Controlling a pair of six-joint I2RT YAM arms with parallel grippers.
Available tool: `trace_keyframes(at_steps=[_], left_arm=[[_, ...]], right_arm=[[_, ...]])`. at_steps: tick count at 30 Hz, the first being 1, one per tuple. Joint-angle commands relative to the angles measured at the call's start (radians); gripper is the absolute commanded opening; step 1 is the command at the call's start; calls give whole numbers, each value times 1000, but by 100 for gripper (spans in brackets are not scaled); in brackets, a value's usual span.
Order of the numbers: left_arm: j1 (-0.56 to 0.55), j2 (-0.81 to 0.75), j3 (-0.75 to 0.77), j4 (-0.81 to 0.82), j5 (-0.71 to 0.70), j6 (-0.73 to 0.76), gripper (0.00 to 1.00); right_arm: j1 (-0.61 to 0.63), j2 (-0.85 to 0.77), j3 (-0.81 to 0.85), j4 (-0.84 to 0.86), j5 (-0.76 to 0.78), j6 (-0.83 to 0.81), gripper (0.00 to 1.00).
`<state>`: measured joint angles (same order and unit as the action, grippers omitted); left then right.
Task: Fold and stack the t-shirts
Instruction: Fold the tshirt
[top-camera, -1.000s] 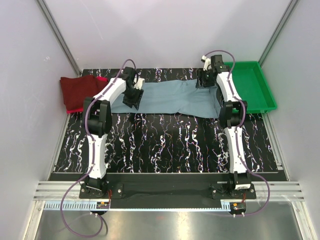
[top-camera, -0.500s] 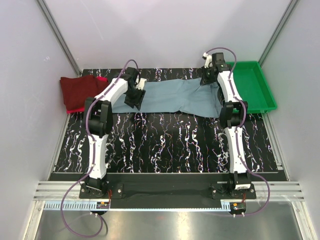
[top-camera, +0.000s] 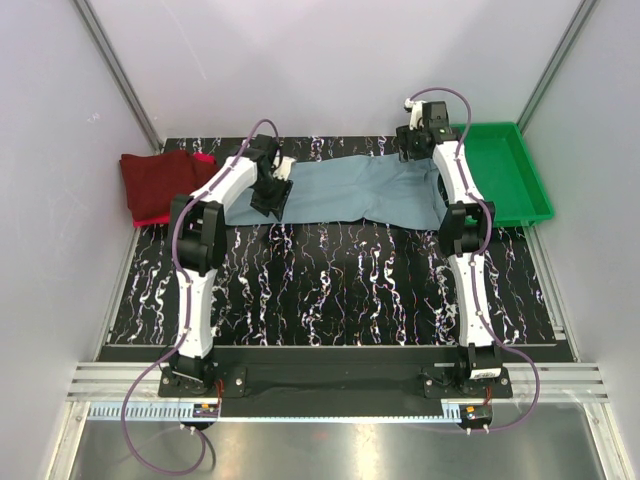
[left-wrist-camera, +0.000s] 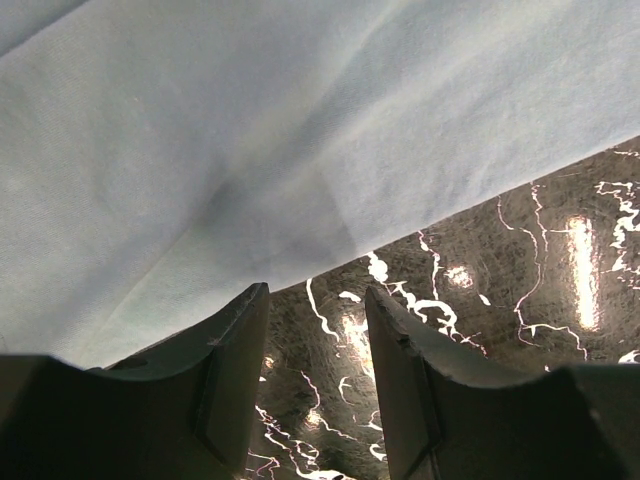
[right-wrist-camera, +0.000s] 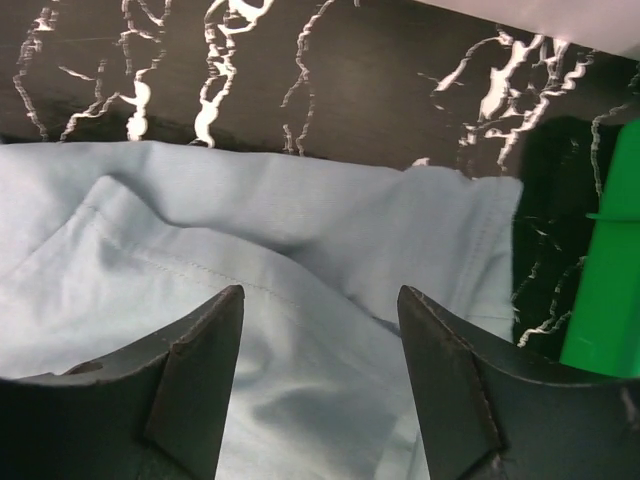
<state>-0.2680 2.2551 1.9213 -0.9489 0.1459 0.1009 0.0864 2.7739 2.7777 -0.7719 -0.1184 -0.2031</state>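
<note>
The grey-blue shirt (top-camera: 350, 192) lies spread flat across the far part of the worktop (top-camera: 330, 280). My left hand (left-wrist-camera: 315, 300) hangs over the shirt's near left edge, fingers apart with nothing between them. My right hand (right-wrist-camera: 320, 300) is spread too, above the shirt's far right corner, holding nothing. Left of the shirt, the maroon shirt (top-camera: 160, 180) lies folded on the red one (top-camera: 150, 220). The green tray (top-camera: 500, 126) sits to the shirt's right.

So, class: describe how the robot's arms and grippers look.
Both the left arm and right arm have white links with black joints, and a purple cable loops along each. The left gripper and right gripper each carry two dark, wedge-shaped fingers.
</note>
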Motion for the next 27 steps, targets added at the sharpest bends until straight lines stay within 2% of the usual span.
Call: trace_keyframes(at_steps=[1, 7, 10, 13, 14, 15, 18, 22, 27], left_arm=[[-5, -75, -8, 16, -5, 11, 48], [15, -39, 56, 12, 1, 20, 49], [29, -6, 102, 1, -15, 31, 49], [27, -9, 99, 1, 7, 17, 49], [26, -20, 94, -1, 15, 16, 49], [24, -26, 87, -1, 20, 13, 49], [18, -51, 51, 1, 17, 16, 49], [18, -66, 15, 1, 0, 23, 49], [16, -65, 19, 4, -14, 31, 49]], right_arm=[[16, -117, -7, 45, 92, -18, 71], [15, -262, -90, 42, 95, 40, 71], [3, -280, -110, 20, 63, 74, 68], [-45, -257, -96, -9, 4, 141, 58], [-57, -251, -92, -18, -13, 166, 48], [-80, -244, -92, -27, -44, 230, 43], [-151, -255, -169, -49, -176, 353, 36], [-218, -272, -297, -52, -375, 478, 38], [-249, -249, -334, -24, -550, 568, 40]])
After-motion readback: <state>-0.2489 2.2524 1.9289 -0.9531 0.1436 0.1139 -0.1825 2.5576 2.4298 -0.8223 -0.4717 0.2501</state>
